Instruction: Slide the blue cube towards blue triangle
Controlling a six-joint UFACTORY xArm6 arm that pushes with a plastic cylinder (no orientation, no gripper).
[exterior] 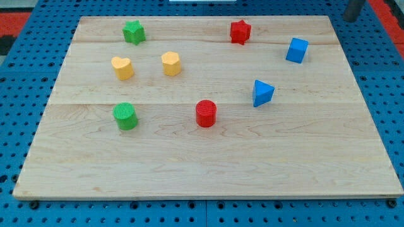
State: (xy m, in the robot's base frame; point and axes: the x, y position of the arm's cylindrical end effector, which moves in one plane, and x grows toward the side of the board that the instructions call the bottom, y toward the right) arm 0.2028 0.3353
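Note:
The blue cube (297,50) sits near the view's upper right of the wooden board (208,170). The blue triangle (262,93) lies below and to the left of it, a short gap apart. My tip (351,19) is at the view's top right corner, just past the board's right edge, above and to the right of the blue cube and clear of all blocks. Only the rod's lower end shows.
A red star (240,31) and a green star (133,31) lie along the top. A yellow heart (122,67) and a yellow hexagon-like block (171,63) lie at the left. A green cylinder (125,116) and a red cylinder (206,113) lie in the middle row.

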